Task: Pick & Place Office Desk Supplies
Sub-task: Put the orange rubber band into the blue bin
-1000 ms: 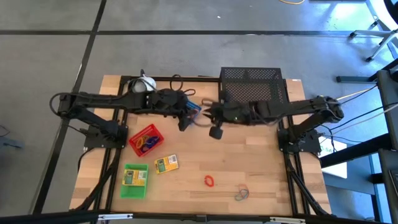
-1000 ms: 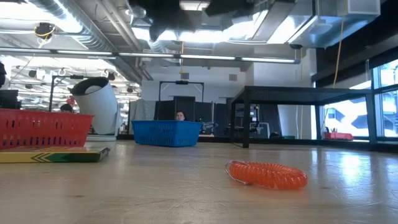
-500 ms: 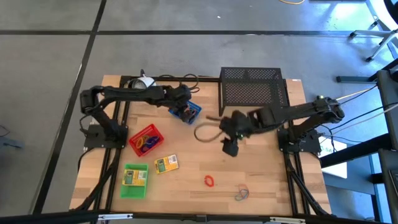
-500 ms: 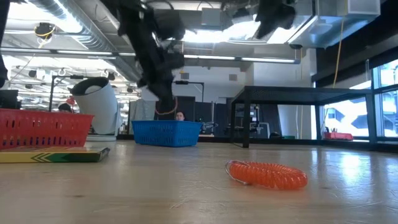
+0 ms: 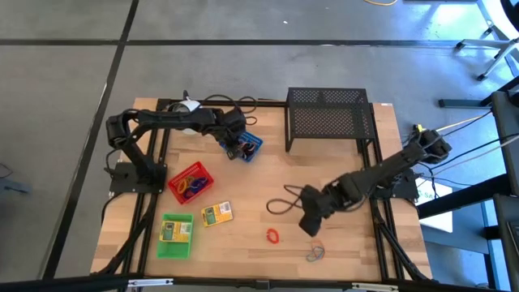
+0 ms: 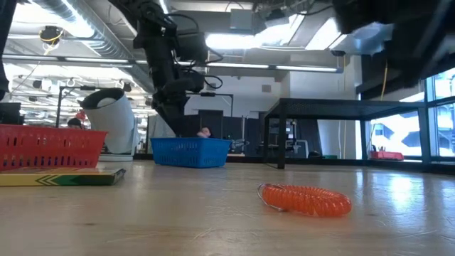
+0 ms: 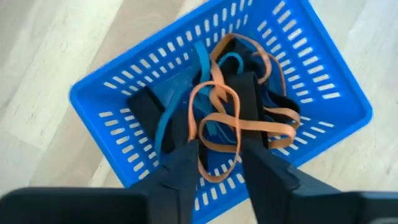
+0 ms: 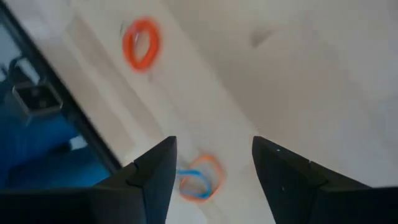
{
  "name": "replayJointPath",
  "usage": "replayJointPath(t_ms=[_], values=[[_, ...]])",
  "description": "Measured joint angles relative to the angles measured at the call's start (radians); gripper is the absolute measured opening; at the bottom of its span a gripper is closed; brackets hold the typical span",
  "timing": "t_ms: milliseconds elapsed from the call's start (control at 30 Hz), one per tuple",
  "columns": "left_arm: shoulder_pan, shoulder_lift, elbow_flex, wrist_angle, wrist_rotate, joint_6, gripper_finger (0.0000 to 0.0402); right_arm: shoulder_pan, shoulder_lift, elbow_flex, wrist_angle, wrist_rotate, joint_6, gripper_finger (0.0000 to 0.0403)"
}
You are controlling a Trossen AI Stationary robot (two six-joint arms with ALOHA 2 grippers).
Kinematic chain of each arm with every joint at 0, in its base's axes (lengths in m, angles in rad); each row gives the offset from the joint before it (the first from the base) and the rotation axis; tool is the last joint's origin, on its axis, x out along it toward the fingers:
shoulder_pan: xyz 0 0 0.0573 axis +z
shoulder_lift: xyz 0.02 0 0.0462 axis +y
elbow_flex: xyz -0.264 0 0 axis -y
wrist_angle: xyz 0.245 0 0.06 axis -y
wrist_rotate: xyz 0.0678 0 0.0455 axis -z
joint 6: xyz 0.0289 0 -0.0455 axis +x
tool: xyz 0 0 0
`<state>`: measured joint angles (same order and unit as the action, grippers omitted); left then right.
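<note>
Loops [image 7: 224,118] now in blue tray [image 5: 246,146]; right gripper [image 5: 311,226] moved toward table front.

Two dark jointed arms, black cables looped alongside; matte black wedge-shaped fingers [image 7: 180,180] on each hand.

You see blue slotted tray [image 7: 323,93] holding orange band [image 7: 217,124], blue and black loops | red tray [image 5: 188,182] | green tray [image 5: 176,236] | yellow-green box [image 5: 216,214] | orange coil [image 6: 306,199] | black mesh rack [image 5: 328,118]
</note>
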<state>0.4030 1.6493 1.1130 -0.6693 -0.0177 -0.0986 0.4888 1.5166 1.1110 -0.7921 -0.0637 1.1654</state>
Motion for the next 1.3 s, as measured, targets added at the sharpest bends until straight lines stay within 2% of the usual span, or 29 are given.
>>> replayJointPath(t_ms=[133, 233, 433, 567, 633, 833, 1100, 1300], values=[[0.0, -0.005, 0.015, -0.024, 0.011, 0.017, 0.0156, 0.071, 0.0, -0.028, 0.029, -0.003, 0.023, 0.0213], [-0.002, -0.024, 0.067, -0.067, 0.021, 0.03, 0.0173, 0.126, 0.001, -0.035, 0.03, 0.004, -0.05, 0.0213], [-0.028, -0.087, 0.162, -0.117, 0.021, 0.004, 0.0177, 0.235, 0.052, -0.041, 0.044, 0.004, -0.246, 0.0213], [-0.065, -0.14, 0.184, -0.113, 0.022, -0.042, 0.0172, 0.282, 0.119, -0.041, 0.042, 0.085, -0.341, 0.0213], [-0.087, -0.165, 0.187, -0.112, 0.021, -0.062, 0.0171, 0.291, 0.154, -0.041, 0.045, 0.121, -0.371, 0.0213], [-0.143, -0.224, 0.188, -0.108, 0.015, -0.108, 0.017, 0.297, 0.232, -0.041, 0.103, 0.116, -0.455, 0.0213], [-0.191, -0.246, 0.188, -0.105, -0.019, -0.151, 0.0169, 0.296, 0.298, -0.041, 0.116, 0.236, -0.497, 0.0213], [-0.214, -0.246, 0.188, -0.105, -0.021, -0.151, 0.0168, 0.302, 0.33, -0.04, 0.142, 0.201, -0.501, 0.0213]])
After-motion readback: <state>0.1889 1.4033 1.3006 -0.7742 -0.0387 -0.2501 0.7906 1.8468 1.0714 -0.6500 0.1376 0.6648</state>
